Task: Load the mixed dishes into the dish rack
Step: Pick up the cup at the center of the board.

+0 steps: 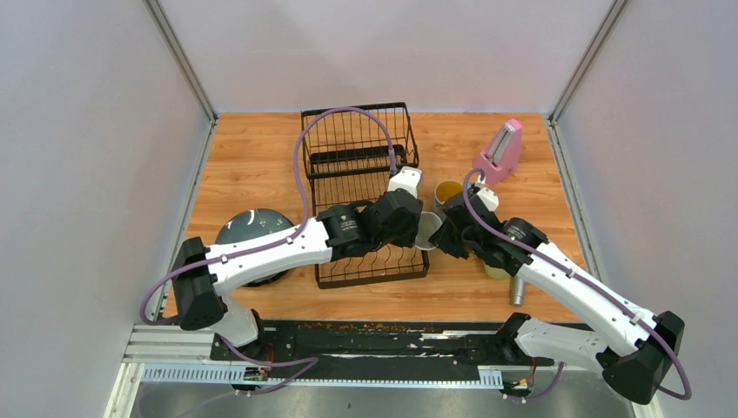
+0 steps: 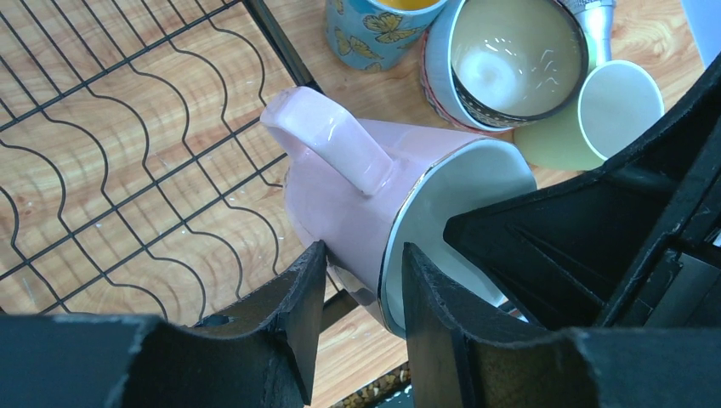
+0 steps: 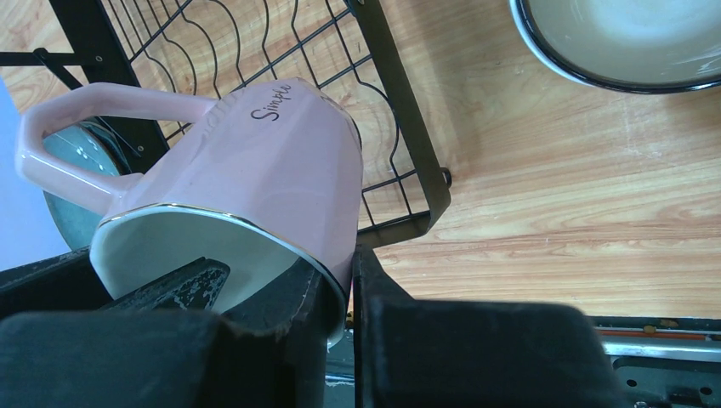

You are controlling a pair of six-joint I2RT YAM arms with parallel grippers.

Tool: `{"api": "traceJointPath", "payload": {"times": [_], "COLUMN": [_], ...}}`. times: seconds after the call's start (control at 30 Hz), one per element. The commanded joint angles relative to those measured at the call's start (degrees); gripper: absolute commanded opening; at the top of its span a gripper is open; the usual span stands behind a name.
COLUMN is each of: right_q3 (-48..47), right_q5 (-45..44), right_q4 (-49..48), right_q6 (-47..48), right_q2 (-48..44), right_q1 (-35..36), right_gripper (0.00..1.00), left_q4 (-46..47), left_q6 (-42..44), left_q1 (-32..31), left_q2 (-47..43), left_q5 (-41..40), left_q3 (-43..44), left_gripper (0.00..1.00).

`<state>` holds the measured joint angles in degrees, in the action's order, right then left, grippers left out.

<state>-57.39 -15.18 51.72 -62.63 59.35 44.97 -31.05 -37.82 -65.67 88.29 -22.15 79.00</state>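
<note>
A pink mug (image 1: 428, 231) hangs tilted over the right edge of the black wire dish rack (image 1: 357, 131). My left gripper (image 1: 416, 228) straddles its rim. In the left wrist view, one finger is on the pink outer wall (image 2: 425, 153) and the other is inside the mug; the gripper (image 2: 361, 263) is open around it. My right gripper (image 1: 444, 237) clamps the opposite rim. The right wrist view shows the gripper (image 3: 347, 272) pinching the mug's wall (image 3: 272, 161). The rack's wavy slots (image 2: 127, 127) lie under the mug and are empty.
Right of the rack stand a blue butterfly mug (image 2: 374, 34), a patterned bowl (image 2: 510, 59), a pale-green mug (image 2: 595, 110) and a silver microphone (image 1: 518, 292). A dark plate (image 1: 248, 228) lies left of the rack. A pink metronome (image 1: 500, 152) stands at the back right.
</note>
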Motion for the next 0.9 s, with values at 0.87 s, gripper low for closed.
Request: {"api": "traceJointPath", "payload": {"times": [0.87], "right_q3": [0.27], "right_q5": [0.21], "right_q4": [-12.87], "right_q6": [-0.57], "right_q2": [-3.21], "right_q1": [2.73], "right_gripper": [0.01], "left_q4": [-5.32], "left_q6": [0.79], "left_q1": [0.34], "left_q2": [4.24], "left_q5": [-7.80], "left_q3": [-0.03], "left_gripper": [0.17]}}
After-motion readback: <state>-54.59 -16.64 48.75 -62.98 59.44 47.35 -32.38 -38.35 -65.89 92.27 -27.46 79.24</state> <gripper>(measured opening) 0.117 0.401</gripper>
